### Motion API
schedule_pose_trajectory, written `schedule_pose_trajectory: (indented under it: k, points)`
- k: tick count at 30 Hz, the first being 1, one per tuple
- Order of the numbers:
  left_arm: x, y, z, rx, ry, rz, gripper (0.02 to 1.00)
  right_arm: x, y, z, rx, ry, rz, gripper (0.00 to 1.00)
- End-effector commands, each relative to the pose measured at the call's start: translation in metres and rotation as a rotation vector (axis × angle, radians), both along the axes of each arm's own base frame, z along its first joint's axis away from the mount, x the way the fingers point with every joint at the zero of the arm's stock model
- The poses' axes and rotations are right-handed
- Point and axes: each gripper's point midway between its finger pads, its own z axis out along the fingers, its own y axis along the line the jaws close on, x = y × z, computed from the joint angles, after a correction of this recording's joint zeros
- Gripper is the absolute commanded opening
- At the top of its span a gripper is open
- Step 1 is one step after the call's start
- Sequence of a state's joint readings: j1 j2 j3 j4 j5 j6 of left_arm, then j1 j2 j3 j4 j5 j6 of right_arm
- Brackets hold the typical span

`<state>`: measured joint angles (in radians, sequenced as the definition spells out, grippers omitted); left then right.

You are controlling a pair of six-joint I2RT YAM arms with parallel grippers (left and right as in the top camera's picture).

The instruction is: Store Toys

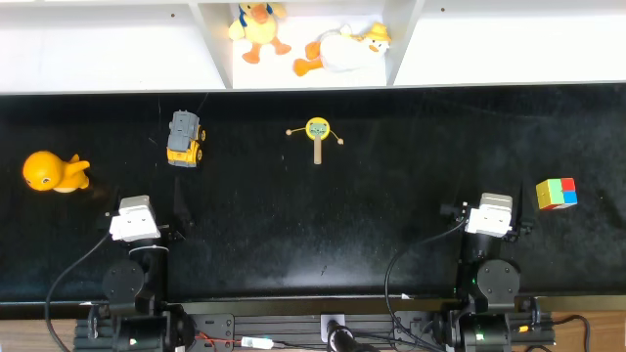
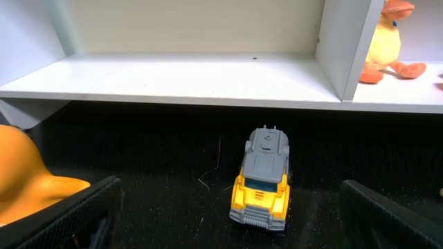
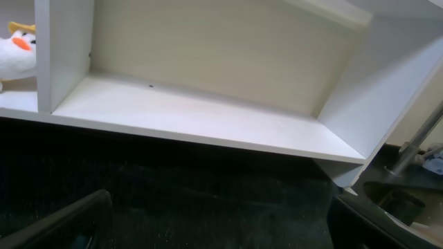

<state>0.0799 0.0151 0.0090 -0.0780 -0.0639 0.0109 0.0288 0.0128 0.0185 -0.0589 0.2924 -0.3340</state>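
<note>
Left hand (image 2: 228, 200) fingers apart, truck (image 2: 263, 180) lower-centre just ahead; right hand (image 3: 221, 207) apart too. Truck could roll away on its wheels when pinched.

Top cam: fixed overhead, looking straight down. Shelf (image 1: 108, 49) spans frame top, arm bases (image 1: 132, 284) at bottom edge.
Wrist cams: low over table (image 2: 173, 173), facing shelf, close.
Left wrist shares truck (image 2: 263, 181) with top; right shares white duck (image 3: 15, 54).

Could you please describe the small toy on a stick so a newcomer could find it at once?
Find the white shelf along the black table's far edge. On the table before its middle compartment lies the stick toy. Alone among its neighbours, it has a round yellow head on a handle, with two side beads.
</note>
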Motion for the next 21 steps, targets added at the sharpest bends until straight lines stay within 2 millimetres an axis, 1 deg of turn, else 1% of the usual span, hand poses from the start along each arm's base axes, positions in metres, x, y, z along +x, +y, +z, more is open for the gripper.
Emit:
schedule_pose_trajectory:
  k: [1, 13, 14, 16, 18, 19, 20, 21]
  points:
    - [0.0, -0.002, 0.002, 0.022, -0.006, -0.009, 0.998, 0.0, 0.001, -0.002, 0.001, -0.004, 0.001, 0.996]
    - [0.0, -0.002, 0.0, 0.014, 0.003, -0.012, 0.998, 0.0, 0.001, -0.002, 0.001, -0.004, 0.001, 0.996]
    - [0.0, -0.003, -0.003, 0.005, 0.025, -0.015, 0.998, 0.0, 0.001, -0.002, 0.001, -0.004, 0.001, 0.996]
    - [0.001, -0.004, -0.012, -0.1, 0.086, -0.013, 0.998, 0.0, 0.001, -0.002, 0.001, -0.004, 0.002, 0.996]
    - [-0.001, -0.004, -0.024, -0.2, 0.186, 0.011, 0.998, 0.0, 0.001, -0.002, 0.001, -0.004, 0.001, 0.996]
    - [-0.004, -0.004, -0.03, -0.22, 0.253, 0.027, 0.998, 0.0, 0.001, -0.002, 0.001, -0.004, 0.001, 0.993]
    - [-0.007, -0.002, -0.031, -0.223, 0.304, 0.043, 0.998, 0.0, 0.001, -0.002, 0.001, -0.004, 0.001, 0.996]
    - [-0.009, 0.0, -0.028, -0.223, 0.342, 0.057, 0.998, 0.0, 0.001, -0.002, 0.001, -0.004, 0.001, 0.996]
